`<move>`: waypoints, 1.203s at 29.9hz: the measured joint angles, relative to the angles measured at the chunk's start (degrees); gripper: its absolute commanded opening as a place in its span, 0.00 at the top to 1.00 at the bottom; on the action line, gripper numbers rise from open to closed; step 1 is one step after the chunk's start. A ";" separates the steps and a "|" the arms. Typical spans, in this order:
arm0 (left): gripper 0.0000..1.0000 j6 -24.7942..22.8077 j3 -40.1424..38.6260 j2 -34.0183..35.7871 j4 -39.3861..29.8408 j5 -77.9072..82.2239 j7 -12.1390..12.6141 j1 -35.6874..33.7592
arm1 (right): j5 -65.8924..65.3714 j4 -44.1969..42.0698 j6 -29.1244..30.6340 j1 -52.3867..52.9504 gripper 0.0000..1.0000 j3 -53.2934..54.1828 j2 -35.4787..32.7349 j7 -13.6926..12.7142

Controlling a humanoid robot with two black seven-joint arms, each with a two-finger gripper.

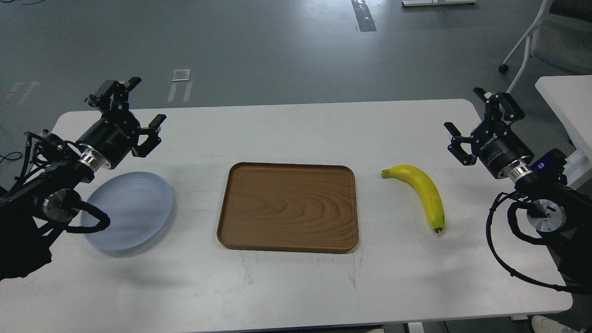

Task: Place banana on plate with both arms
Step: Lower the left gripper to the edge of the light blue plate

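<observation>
A yellow banana (422,190) lies on the white table right of centre, greenish stem toward the tray, dark tip toward me. The pale blue-grey plate (132,208) rests at the left, partly covered by my left arm. My left gripper (138,108) hovers open beyond the plate's far edge, holding nothing. Over at the right end, my right gripper (478,115) is open too and empty, a short way to the right of and beyond the banana.
A brown wood-grain tray (287,206) sits in the table's middle, between plate and banana. Another white table (566,99) and a chair (550,41) stand off the right side. Grey floor lies beyond the far edge.
</observation>
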 measured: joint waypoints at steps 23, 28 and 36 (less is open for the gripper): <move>0.00 -0.02 0.83 12.85 -4.03 17.93 0.00 -7.92 | -0.03 0.22 0.00 0.27 0.00 -0.66 -0.19 0.00; 0.00 -0.02 0.84 20.57 -11.61 36.59 0.00 -10.66 | -0.12 0.35 0.00 0.35 0.00 -0.90 -0.14 0.00; 0.00 -0.02 2.74 26.91 -20.69 69.65 -0.01 -8.55 | -0.20 0.52 -0.01 0.64 0.00 -1.13 0.16 0.00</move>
